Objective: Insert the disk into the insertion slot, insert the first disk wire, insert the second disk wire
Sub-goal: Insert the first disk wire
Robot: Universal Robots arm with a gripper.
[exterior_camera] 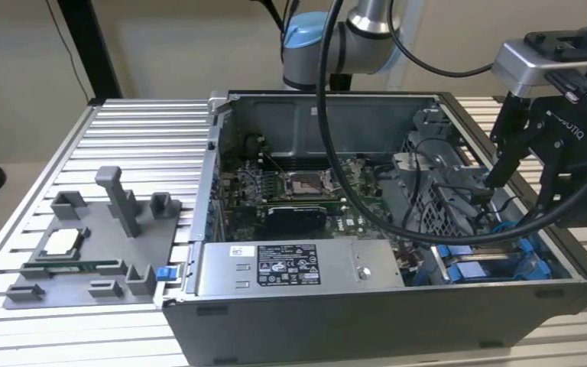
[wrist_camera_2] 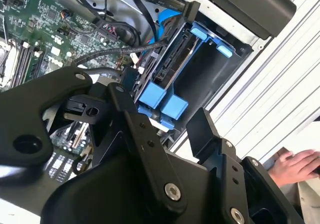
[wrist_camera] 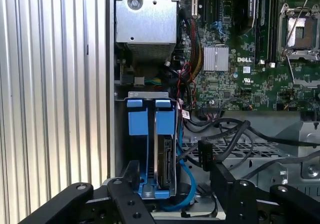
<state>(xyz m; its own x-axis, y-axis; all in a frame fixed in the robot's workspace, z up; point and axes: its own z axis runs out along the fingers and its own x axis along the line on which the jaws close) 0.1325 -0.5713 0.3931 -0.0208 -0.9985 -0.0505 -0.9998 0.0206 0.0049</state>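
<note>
The disk [wrist_camera: 165,160] stands edge-on inside the insertion slot [wrist_camera: 150,120], held between blue rails and tabs; in the second wrist view the disk [wrist_camera_2: 176,59] shows behind the slot's blue tabs [wrist_camera_2: 162,103]. My gripper [wrist_camera: 175,176] hovers just above the slot, open, one black finger on each side of it and nothing between them. In the exterior view the gripper [exterior_camera: 521,195] hangs over the blue bay [exterior_camera: 482,267] at the case's right. A black wire connector [wrist_camera: 205,151] hangs on its cables beside the slot, close to one finger. A blue cable [wrist_camera: 186,181] curls beside the disk.
The open computer case holds a motherboard [exterior_camera: 293,199], a grey labelled power-supply box [exterior_camera: 273,267] and a perforated metal cage [exterior_camera: 446,187] with black cables over it. A grey fixture plate [exterior_camera: 79,260] lies on the ribbed table on the exterior view's left. A person's hand [wrist_camera_2: 295,165] rests beyond the case.
</note>
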